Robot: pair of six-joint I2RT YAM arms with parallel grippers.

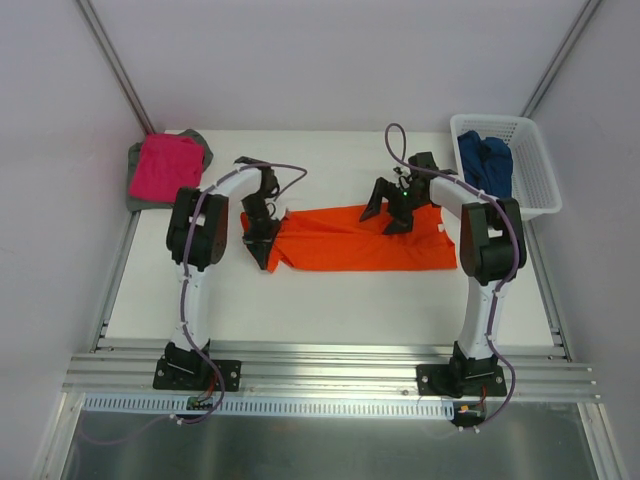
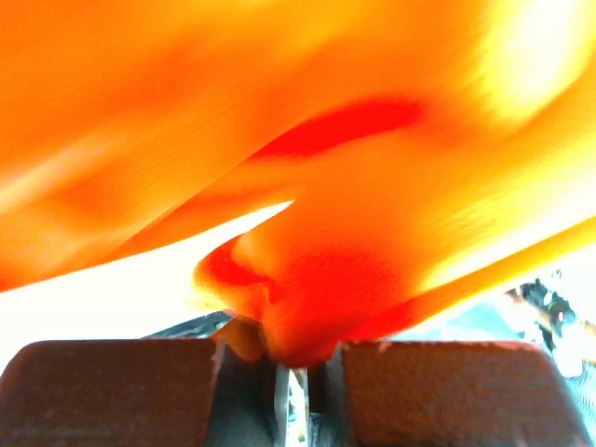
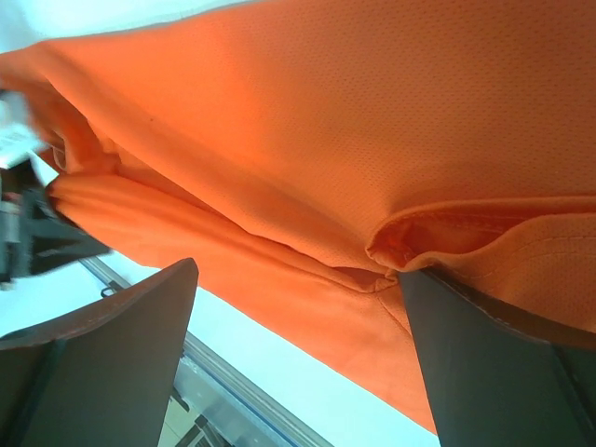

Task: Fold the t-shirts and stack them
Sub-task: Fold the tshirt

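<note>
Four t-shirts are showing in all, one of each colour: one orange t-shirt (image 1: 365, 240), one pink t-shirt (image 1: 165, 165), one grey t-shirt (image 1: 140, 196) and one dark blue t-shirt (image 1: 487, 162). One white basket (image 1: 536, 190) and one table (image 1: 330, 300) are making up the furnishings. Two arms are standing there, the left arm (image 1: 190, 240) and the right arm (image 1: 490, 240), each carrying a single gripper, so the left gripper (image 1: 262, 246) and the right gripper (image 1: 385, 217) are making two, with two fingers apiece.

Overhead looks down; wrist cameras seemingly hug shirt (image 1: 360, 240)
</note>
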